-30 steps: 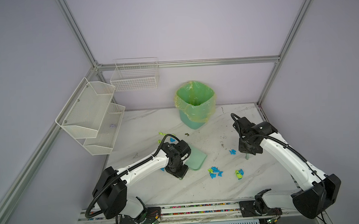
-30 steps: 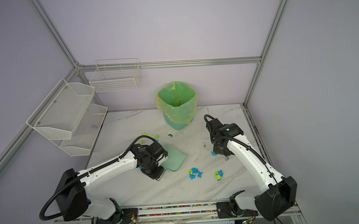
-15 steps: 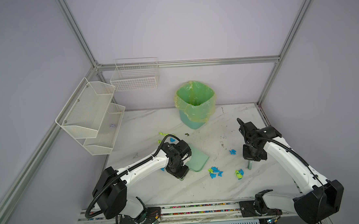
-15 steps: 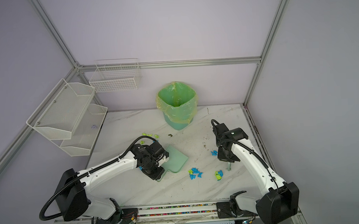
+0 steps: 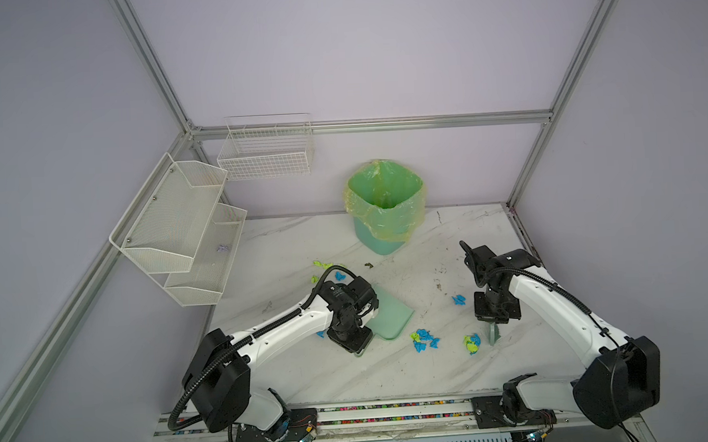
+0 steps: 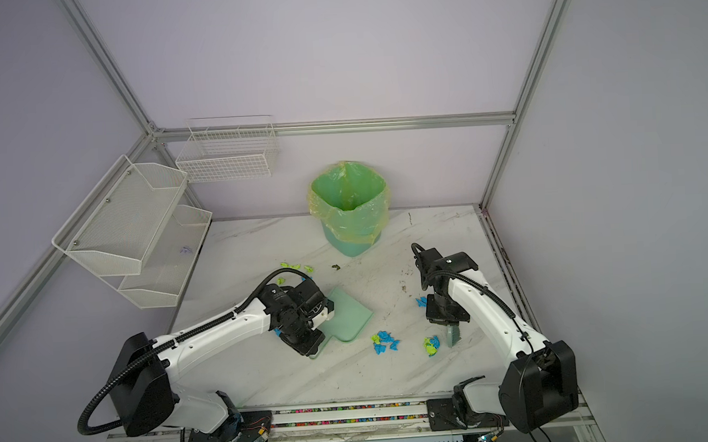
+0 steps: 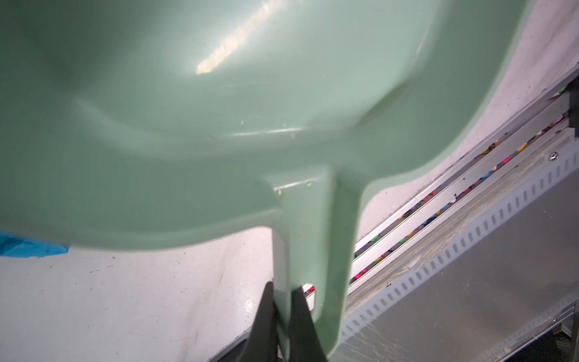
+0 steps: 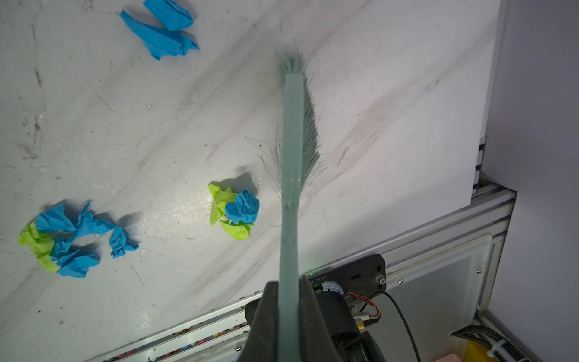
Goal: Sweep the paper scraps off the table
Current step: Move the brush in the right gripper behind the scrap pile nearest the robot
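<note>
- In both top views the left gripper [image 5: 352, 342] sits over the near middle of the table [image 5: 287, 242], its jaws hidden. Only the left wrist view shows it [image 7: 283, 313] clamped on the handle of the green dustpan [image 7: 219, 125].
- The right wrist view shows the right gripper [image 8: 289, 291] clamped on the brush [image 8: 293, 125], bristles down on the table just right of a yellow-and-blue wad.
- Paper scraps [image 5: 424, 341] lie between dustpan and brush, with one blue bit [image 5: 458, 299] farther back.
- Only the top views show more scraps [image 6: 290, 266] beyond the left arm, left of the bin [image 6: 349, 205].
- The left wrist view catches a blue scrap [image 7: 28, 247] at the dustpan's edge.
</note>
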Controlling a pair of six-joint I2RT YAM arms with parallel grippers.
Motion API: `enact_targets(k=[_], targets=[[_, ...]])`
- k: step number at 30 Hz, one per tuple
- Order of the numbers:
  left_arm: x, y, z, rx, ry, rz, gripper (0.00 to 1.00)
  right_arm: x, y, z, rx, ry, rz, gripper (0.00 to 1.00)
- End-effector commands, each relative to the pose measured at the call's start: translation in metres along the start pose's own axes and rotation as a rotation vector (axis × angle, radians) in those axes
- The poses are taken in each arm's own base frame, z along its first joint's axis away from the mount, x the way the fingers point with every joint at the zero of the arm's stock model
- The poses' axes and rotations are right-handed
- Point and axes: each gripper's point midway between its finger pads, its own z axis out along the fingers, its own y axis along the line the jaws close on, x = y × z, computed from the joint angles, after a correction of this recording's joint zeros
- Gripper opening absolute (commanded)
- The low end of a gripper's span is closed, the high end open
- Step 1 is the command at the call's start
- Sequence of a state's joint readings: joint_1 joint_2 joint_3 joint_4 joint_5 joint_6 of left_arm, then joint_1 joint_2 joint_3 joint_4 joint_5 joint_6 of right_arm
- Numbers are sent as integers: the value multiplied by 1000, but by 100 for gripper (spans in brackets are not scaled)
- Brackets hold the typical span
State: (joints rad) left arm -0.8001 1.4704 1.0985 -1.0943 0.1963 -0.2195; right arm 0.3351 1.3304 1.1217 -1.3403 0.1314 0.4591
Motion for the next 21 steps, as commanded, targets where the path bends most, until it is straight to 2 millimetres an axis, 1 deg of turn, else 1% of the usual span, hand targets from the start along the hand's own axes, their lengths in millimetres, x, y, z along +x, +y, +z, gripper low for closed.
enact_targets(k=[1,5,7,9,13,16,18,21], targets=[[-6,-5,-11,7,-20,29,0,18,9,5,-17,101,-49,0],[-5,-3,-9,0,-3,21,0,27,22,4,-49,121,-74,0],[-4,-3,-7,-1,7,13,0,36,30,4,-64,137,-87,0],[-3,-4,-5,2,16,12,0,48,42,5,-81,163,-108,0],[-4,-2,-6,-5,14,10,0,58,55,-3,-121,158,-121,0],[-5,-1,-6,-17,17,10,0,57,58,-8,-142,146,-115,0],[-3,1,-5,-23,29,9,0,58,63,-10,-164,156,-110,0],[2,3,-2,-31,47,4,0,51,72,-20,-188,132,-114,0]])
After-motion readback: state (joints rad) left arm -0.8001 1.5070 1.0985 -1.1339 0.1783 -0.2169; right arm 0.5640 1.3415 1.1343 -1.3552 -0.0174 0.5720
